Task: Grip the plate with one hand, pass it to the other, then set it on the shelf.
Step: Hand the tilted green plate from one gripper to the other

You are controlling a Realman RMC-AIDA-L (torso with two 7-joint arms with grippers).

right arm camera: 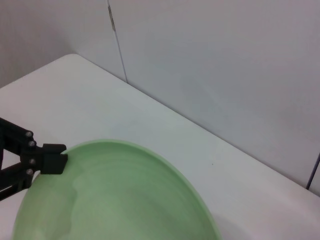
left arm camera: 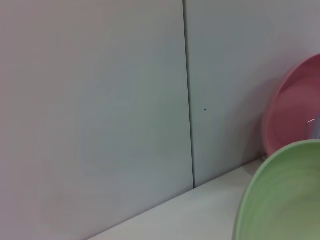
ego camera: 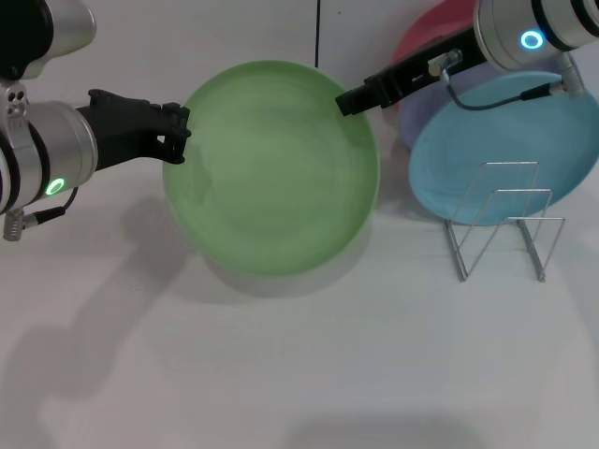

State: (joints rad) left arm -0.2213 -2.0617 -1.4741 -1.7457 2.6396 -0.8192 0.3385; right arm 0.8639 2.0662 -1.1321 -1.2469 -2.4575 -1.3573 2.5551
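- Head view: the green plate [ego camera: 271,168] is held up above the white table [ego camera: 299,374], casting a shadow beneath it; the left claw [ego camera: 176,134] pinches its rim on the robot's left side; the right claw [ego camera: 351,100] touches the rim on the far right side, though I cannot tell whether it has closed on it.
- Head view, surroundings: a wire rack [ego camera: 501,220] stands on the table to the right of the green plate, apart from it; a blue plate [ego camera: 510,140] leans in the rack, with a lavender plate [ego camera: 421,117] and a pink plate [ego camera: 432,33] farther back against the wall; the right arm and its cable cross in front of these plates.
- Left wrist view: only an edge of the green plate [left arm camera: 285,195] shows, with the pink plate [left arm camera: 292,110] behind it by the grey wall [left arm camera: 100,100]; the claw itself is out of sight.
- Right wrist view: the green plate [right arm camera: 125,195] fills the foreground; the left claw [right arm camera: 50,159] is clamped on its far rim; the table [right arm camera: 150,125] and wall lie beyond.
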